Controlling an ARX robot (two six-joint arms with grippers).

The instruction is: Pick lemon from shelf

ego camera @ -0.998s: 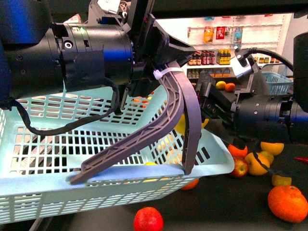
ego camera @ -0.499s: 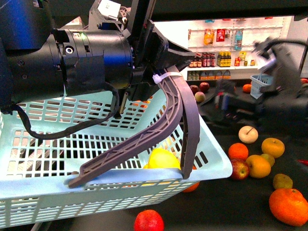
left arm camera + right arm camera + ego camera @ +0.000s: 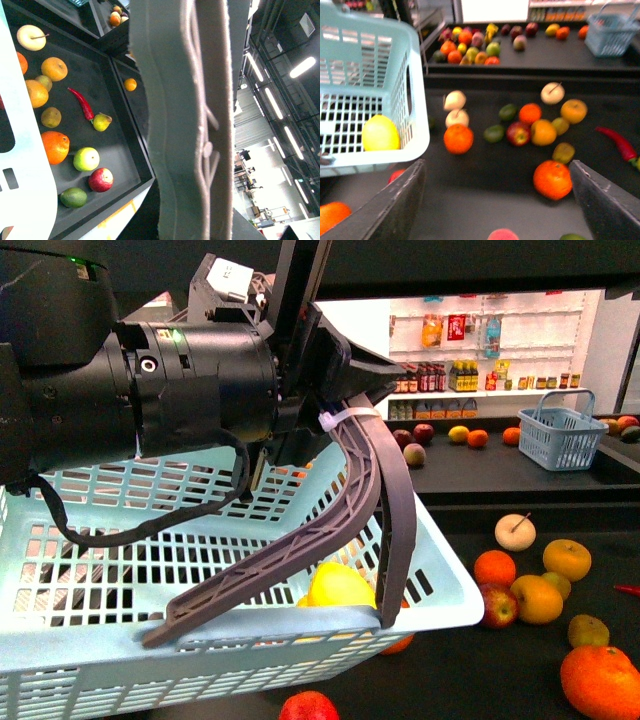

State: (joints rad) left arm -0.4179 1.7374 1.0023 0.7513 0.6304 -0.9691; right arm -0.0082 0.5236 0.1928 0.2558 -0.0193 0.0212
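In basket (image 3: 455,575), lemon (image 3: 340,585) already lies: your pick done. Right hand (image 3: 497,200) released; left hand (image 3: 268,620) grasping basket handle.

- The shelf (image 3: 485,170): black trays spreading ahead of the right gripper (image 3: 496,162).
- Large orange (image 3: 552,180) just inside one of its fingers (image 3: 600,200); red chilli (image 3: 618,142) beyond that finger.
- Smaller orange (image 3: 458,138), apple (image 3: 518,133) and pale stemmed fruit (image 3: 552,93) beyond the fingertips.
- Small blue basket (image 3: 612,32) far beyond, on the upper tier.

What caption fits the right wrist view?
Bright-yellow oval lemon lies inside pale-blue slotted plastic basket; open right pincer empty.
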